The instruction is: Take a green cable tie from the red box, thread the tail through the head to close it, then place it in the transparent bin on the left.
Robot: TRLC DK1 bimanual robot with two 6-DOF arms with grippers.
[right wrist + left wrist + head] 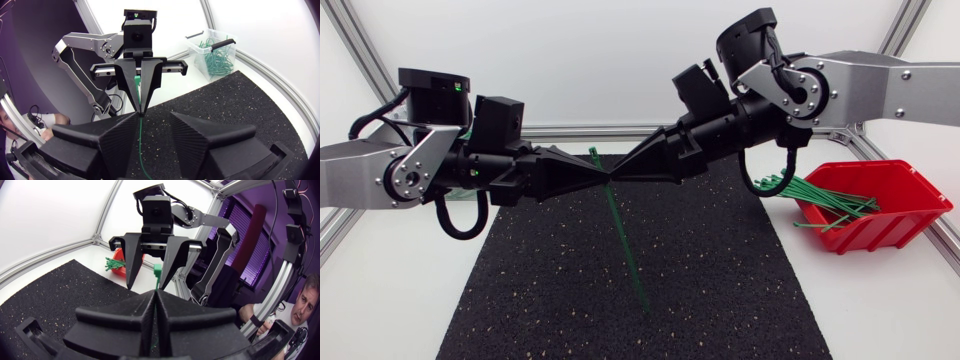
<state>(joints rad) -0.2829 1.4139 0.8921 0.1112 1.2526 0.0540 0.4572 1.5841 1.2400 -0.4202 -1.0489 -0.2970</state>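
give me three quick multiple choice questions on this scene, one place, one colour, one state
1. Where is the red box?
A) at the table's left edge
B) at the table's right, off the mat
C) held in the air

2. What colour is the mat?
A) white
B) blue
C) black with pale flecks

3. How is the left gripper?
A) shut on the green cable tie
B) open and empty
C) shut on the red box

Key: 1 B, it sits right of the mat in the head view; 2 C, the head view shows it; 3 A, it clamps the tie from both sides.
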